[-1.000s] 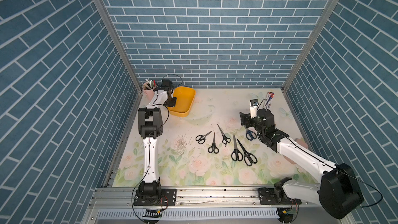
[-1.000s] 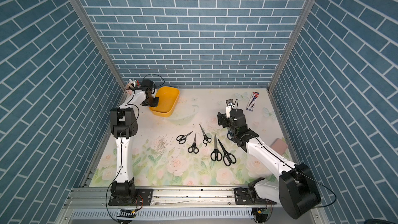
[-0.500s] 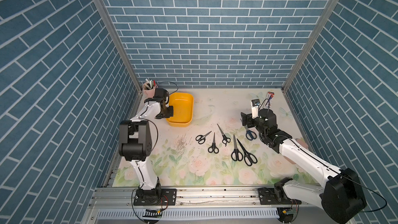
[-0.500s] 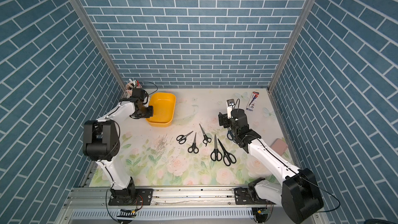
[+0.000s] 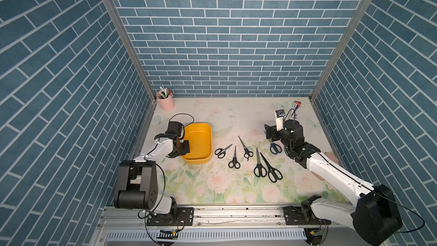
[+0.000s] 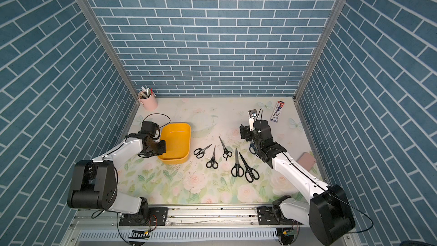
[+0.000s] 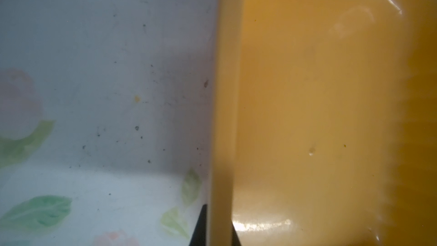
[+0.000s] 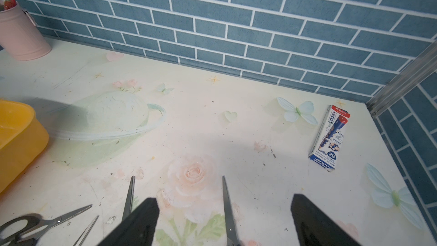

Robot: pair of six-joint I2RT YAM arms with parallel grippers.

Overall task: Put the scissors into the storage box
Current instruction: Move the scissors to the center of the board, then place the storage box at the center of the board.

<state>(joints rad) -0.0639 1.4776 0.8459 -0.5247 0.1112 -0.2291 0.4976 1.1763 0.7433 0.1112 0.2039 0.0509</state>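
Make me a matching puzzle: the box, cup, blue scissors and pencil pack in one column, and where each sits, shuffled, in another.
Things:
1. box
2. cup
3. blue scissors
4. pencil pack

Places:
A. lying flat near the back right corner
B. rim pinched by the left end effector
C. blade beneath the open right end effector
D. standing in the back left corner

Pairs: 1-B, 2-D, 3-C, 4-A
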